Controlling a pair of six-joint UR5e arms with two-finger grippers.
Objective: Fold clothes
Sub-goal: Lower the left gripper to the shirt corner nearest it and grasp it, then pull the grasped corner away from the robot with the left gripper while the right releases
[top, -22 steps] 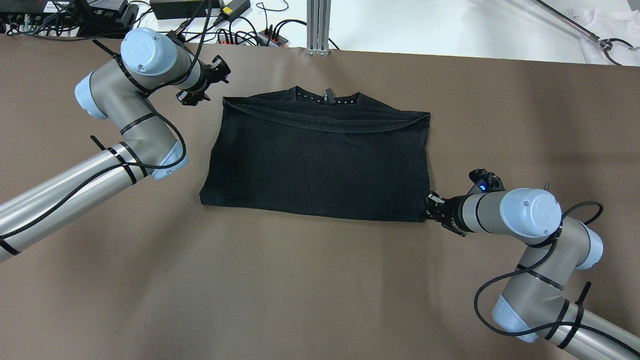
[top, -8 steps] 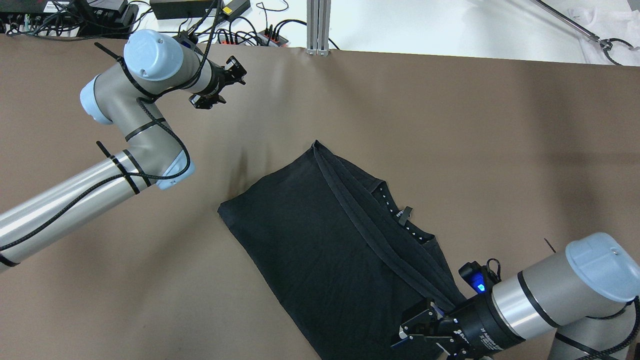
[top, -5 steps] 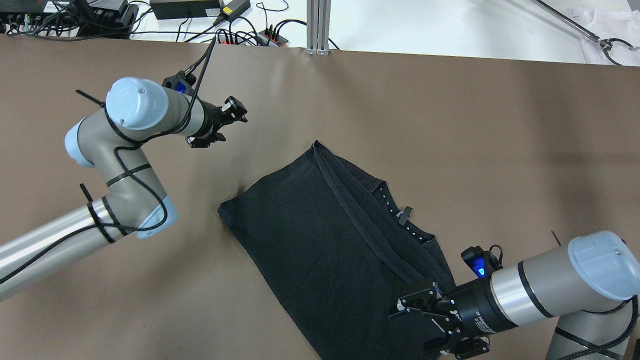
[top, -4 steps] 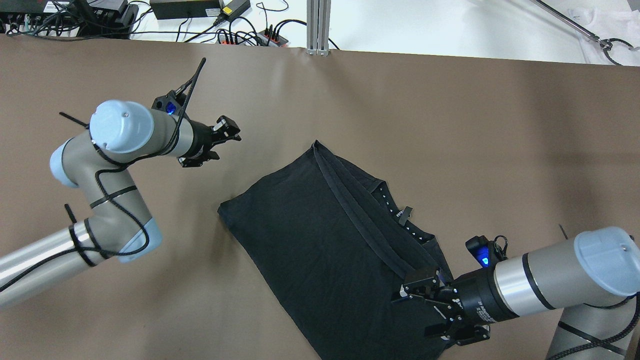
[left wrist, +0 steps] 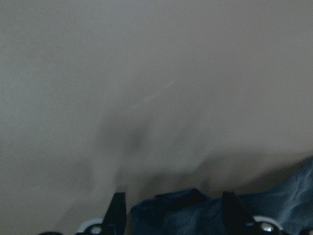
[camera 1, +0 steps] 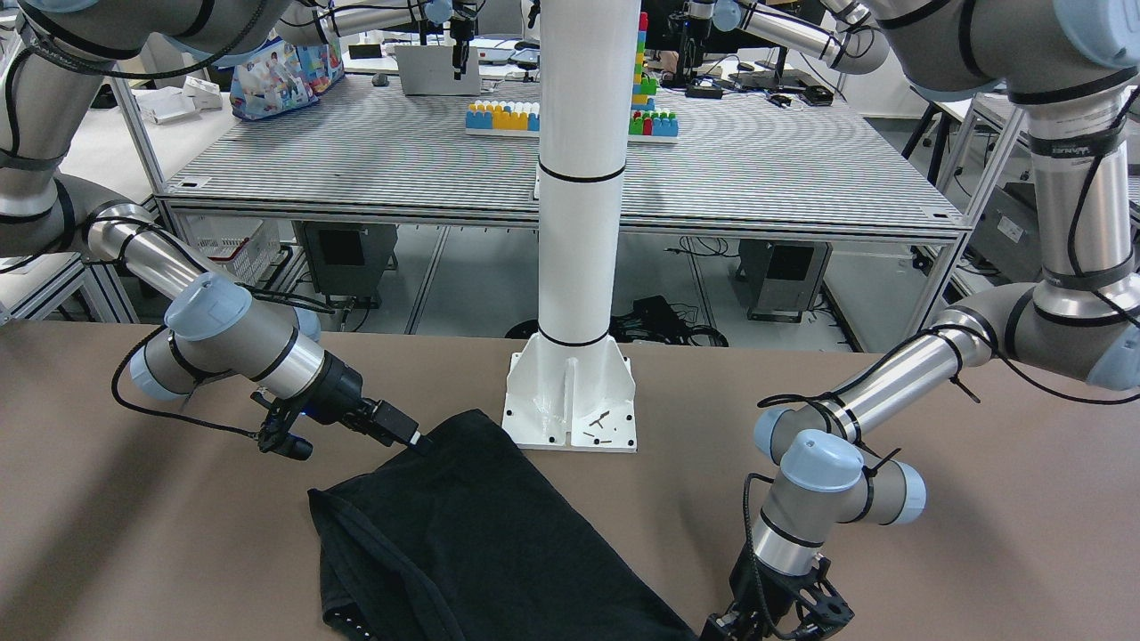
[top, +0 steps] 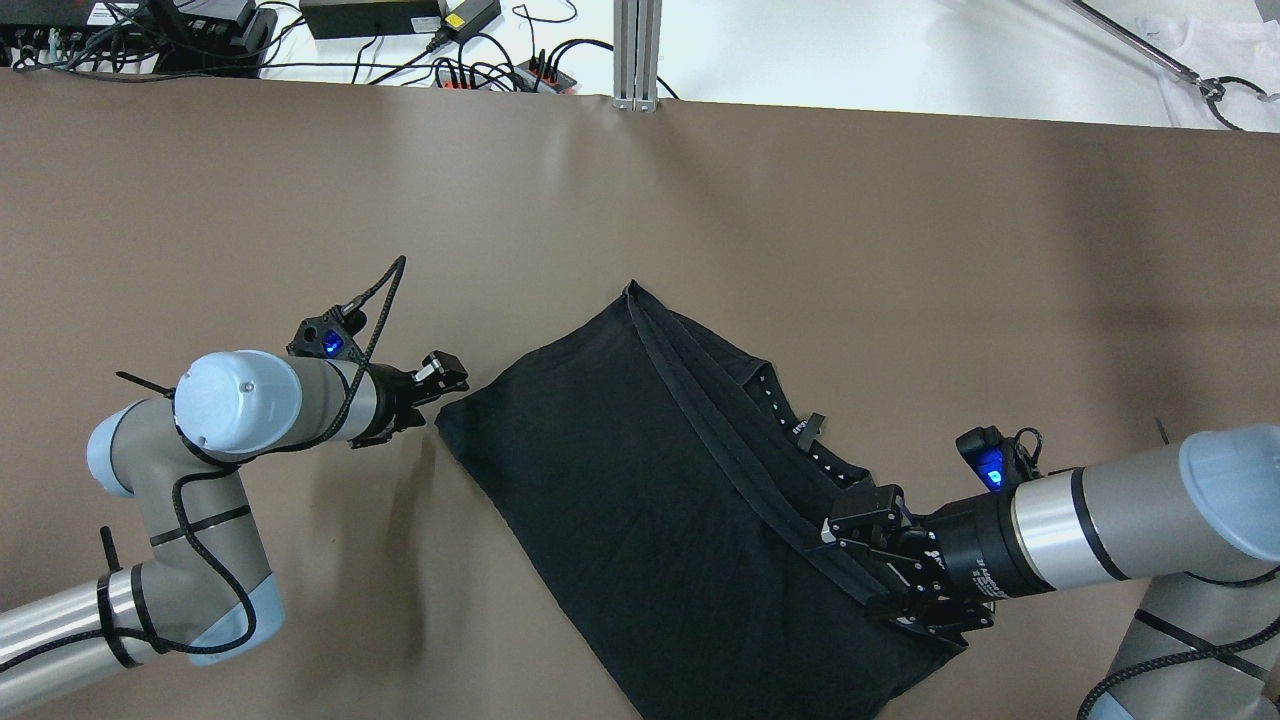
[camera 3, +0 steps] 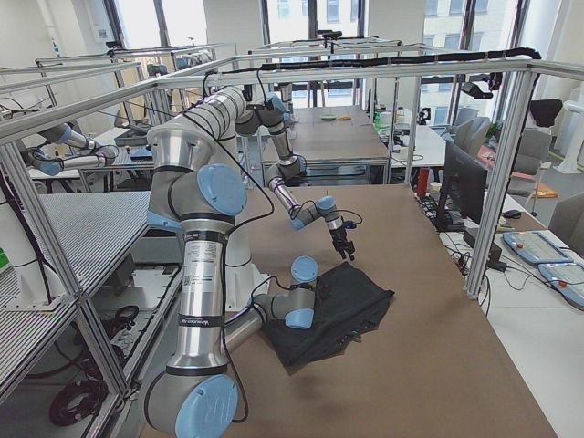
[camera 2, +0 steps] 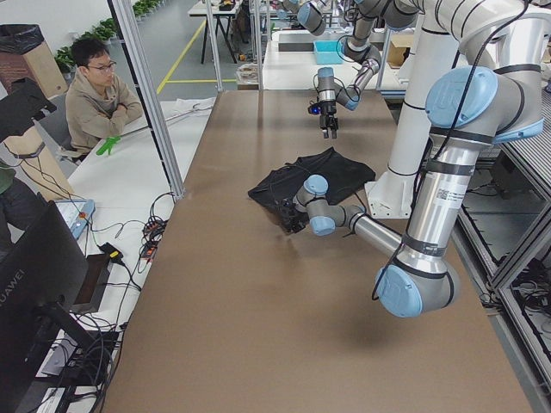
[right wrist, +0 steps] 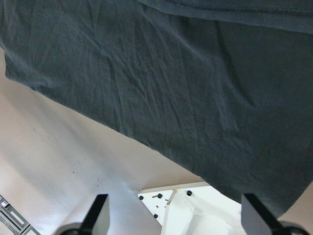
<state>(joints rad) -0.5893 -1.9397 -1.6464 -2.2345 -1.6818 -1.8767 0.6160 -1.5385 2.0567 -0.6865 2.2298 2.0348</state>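
- Clothes [top: 650, 500]: one black piece, lying flat and slantwise on the brown worktop [top: 900, 250], close beside the white pillar's base plate [camera 1: 570, 405]. Its banded edge and neckline are turned toward my right arm.
- My left tool [top: 437, 383] sits low at the piece's left corner, spread wide. The corner's fabric shows between its fingertips [left wrist: 117, 210], unclamped.
- My right tool [top: 872, 568] is over the right end of the piece, jaws wide apart, holding nothing.
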